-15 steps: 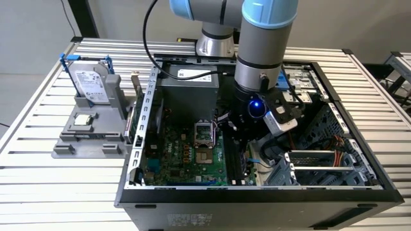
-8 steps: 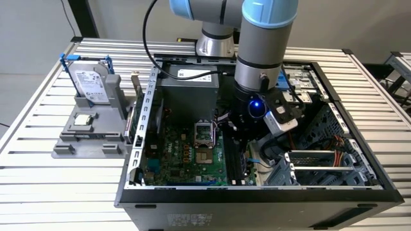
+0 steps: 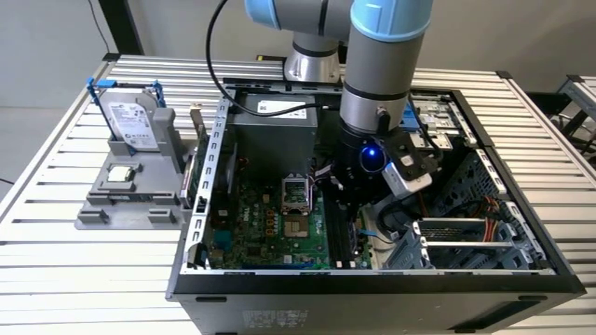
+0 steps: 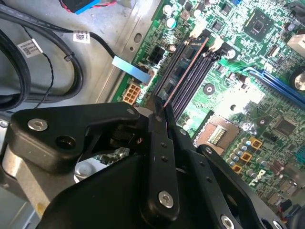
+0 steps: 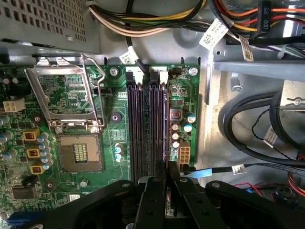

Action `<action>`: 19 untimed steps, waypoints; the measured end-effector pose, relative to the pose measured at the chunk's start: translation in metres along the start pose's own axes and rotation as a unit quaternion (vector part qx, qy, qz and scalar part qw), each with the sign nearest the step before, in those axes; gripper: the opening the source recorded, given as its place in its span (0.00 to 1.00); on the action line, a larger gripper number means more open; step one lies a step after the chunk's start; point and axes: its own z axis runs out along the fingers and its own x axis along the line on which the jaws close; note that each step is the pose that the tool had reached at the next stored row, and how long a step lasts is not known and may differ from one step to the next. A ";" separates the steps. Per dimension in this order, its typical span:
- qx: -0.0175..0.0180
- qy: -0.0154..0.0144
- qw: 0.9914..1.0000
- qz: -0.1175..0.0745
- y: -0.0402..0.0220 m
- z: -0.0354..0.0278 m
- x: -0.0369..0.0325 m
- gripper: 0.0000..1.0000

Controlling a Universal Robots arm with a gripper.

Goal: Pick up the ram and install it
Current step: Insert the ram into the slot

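Now the claw (image 4: 159, 112) pinches the ram (image 4: 183, 71) tight, right at the memory slots (image 5: 147, 129) — installing step; it seems to need lining up straight — then pushing down.

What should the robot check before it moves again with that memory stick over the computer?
1. Ram held in the gripper: ok, fingers closed on its edge in the second wrist view.
2. Ram lined up along the memory slots: ok, it runs parallel to them.
3. Ram fully seated in a slot: cannot tell.
4. Slot latches at the far end open: cannot tell.
5. Processor socket out of the way: ok, its cover is lifted beside the slots, apart from the gripper.
6. Cables away from the slots: ok.
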 end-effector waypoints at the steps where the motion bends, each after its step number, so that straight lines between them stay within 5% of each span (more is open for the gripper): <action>1: 0.000 0.000 1.000 0.000 0.0000 0.0004 0.0002 0.00; 13: 0.000 0.000 1.000 0.000 0.0032 0.0060 -0.0004 0.00; 19: 0.000 0.000 1.000 0.000 0.0043 0.0136 -0.0015 0.00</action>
